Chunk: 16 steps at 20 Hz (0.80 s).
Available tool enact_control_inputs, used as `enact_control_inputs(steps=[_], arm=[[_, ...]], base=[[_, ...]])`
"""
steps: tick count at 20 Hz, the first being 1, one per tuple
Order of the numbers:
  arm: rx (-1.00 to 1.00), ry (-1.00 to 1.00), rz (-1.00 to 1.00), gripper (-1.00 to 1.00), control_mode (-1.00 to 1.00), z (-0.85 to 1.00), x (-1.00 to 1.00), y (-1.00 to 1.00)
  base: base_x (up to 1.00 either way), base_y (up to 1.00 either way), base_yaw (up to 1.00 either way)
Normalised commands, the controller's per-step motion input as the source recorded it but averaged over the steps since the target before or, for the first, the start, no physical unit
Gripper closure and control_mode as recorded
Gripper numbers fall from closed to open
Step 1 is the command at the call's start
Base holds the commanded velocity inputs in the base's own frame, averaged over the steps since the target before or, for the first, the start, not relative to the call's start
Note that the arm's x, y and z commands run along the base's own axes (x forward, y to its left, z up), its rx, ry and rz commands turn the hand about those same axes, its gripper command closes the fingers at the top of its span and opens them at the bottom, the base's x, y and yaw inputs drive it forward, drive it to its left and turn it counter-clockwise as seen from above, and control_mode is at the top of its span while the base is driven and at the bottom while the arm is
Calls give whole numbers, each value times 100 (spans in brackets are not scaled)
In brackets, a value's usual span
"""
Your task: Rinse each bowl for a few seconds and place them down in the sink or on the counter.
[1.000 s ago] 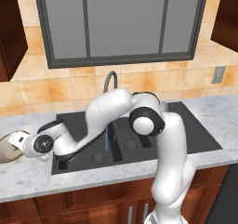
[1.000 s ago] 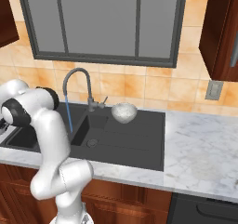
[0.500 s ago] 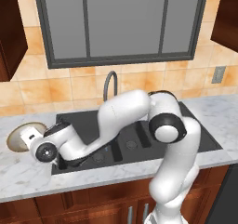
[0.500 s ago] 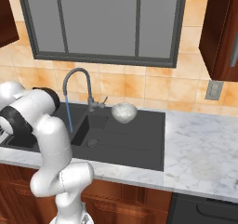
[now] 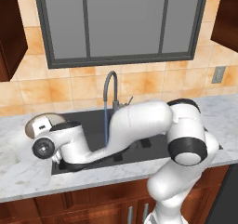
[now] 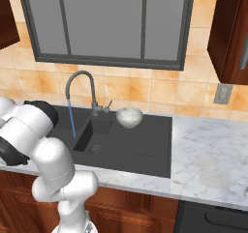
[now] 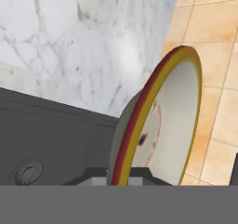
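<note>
At the hand view's bottom, the end effector point(image 7: 117, 180) is pinching the shallow bowl's point(image 7: 160, 125) rim edge-on, risking slippage onto the sink point(image 7: 51, 135).

The arm is hiding most of the shallow bowl point(image 5: 35, 124); the grey band is covering the pincer point(image 7: 118, 180) fingertips.

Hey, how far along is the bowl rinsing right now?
Nothing looks finished. The tap is running into the sink. The tool holds the brown-rimmed bowl by its rim, over the sink's left edge beside the counter, not under the stream. The speckled bowl sits untouched on the sink's back ledge.
</note>
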Motion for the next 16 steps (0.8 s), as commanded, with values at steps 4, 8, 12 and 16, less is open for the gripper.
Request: enact_control_inputs(steps=[4, 8, 12, 16], arm=[[5, 4, -28, 100, -100, 12, -12, -51], [4, 5, -23, 100, -100, 4, 0, -47], [1, 5, -16, 100, -100, 5, 6, -39], [0, 6, -10, 100, -100, 4, 19, -30]], base=[[0, 0, 0], [0, 0, 0], [0, 0, 0], [0, 0, 0]])
